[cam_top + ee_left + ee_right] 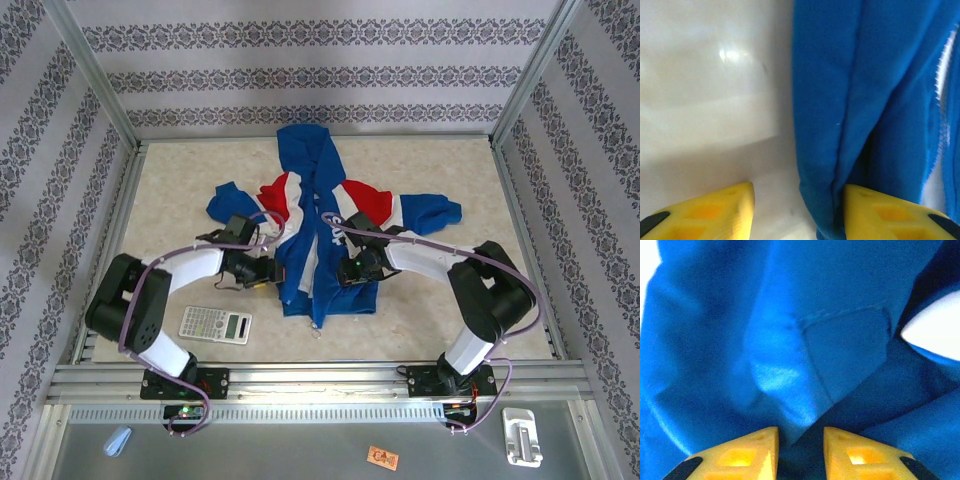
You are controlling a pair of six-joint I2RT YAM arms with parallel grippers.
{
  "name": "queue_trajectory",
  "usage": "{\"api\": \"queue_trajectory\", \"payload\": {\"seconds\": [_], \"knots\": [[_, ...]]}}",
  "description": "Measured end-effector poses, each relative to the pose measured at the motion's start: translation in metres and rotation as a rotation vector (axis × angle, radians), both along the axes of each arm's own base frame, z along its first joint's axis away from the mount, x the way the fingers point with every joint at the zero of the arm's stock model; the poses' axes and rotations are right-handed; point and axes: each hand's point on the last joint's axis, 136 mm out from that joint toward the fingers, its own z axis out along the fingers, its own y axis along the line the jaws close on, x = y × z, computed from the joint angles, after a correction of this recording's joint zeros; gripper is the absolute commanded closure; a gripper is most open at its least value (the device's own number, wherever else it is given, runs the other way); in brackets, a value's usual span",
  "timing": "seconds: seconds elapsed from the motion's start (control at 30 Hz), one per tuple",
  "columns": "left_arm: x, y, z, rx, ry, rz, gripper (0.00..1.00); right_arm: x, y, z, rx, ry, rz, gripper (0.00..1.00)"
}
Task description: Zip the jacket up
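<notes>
Jacket not yet zipped, both my claws low on its front.

The jacket (300, 285) lies flat mid-counter, hood toward the far edge and hem toward the near edge. Its front is parted, with the white zipper (311, 250) line gaping down the middle, so I judge the whole closing is left to do. My left claw (797, 210) is released, one finger on bare counter (450, 300) and the other against the cloth's left edge. My right claw (800, 450) stands narrowly parted over a blue fold on the right panel; I cannot tell whether it pinches it. There is bare counter on both sides of the jacket for swinging my arms. A calculator (215, 324) lies by the near-left corner, close under my left arm, and the hem comes near the near edge.
</notes>
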Motion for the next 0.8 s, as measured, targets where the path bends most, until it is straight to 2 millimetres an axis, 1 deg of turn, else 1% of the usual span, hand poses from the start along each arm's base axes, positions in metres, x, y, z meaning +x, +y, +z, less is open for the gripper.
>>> {"api": "queue_trajectory", "payload": {"seconds": [0.07, 0.13, 0.23, 0.3, 0.43, 0.53, 0.6, 0.73, 0.8], "knots": [[-0.008, -0.003, 0.006, -0.046, -0.025, 0.006, 0.50, 0.002, -0.002, -0.002, -0.004, 0.011, -0.018, 0.70], [-0.012, -0.005, 0.013, -0.084, -0.053, 0.010, 0.50, 0.003, -0.002, 0.001, -0.004, 0.014, -0.034, 0.68], [-0.019, -0.006, 0.022, -0.121, -0.083, 0.006, 0.50, 0.006, 0.000, 0.012, -0.005, -0.009, -0.052, 0.67], [-0.023, -0.005, 0.029, -0.134, -0.110, 0.004, 0.50, 0.005, 0.003, 0.024, 0.000, -0.036, -0.058, 0.66], [-0.030, -0.002, 0.048, -0.163, -0.177, 0.002, 0.51, -0.003, 0.017, 0.047, 0.024, -0.087, -0.060, 0.66], [-0.040, -0.002, 0.057, -0.197, -0.209, 0.003, 0.50, -0.013, 0.032, 0.052, 0.032, -0.098, -0.051, 0.65], [-0.049, -0.003, 0.055, -0.213, -0.207, 0.001, 0.49, -0.021, 0.042, 0.052, 0.033, -0.094, -0.042, 0.65], [-0.070, -0.009, 0.037, -0.218, -0.149, -0.016, 0.49, -0.033, 0.069, 0.048, 0.036, -0.087, -0.014, 0.66], [-0.078, -0.014, 0.027, -0.219, -0.121, -0.028, 0.49, -0.036, 0.082, 0.043, 0.038, -0.082, 0.003, 0.69]]}}
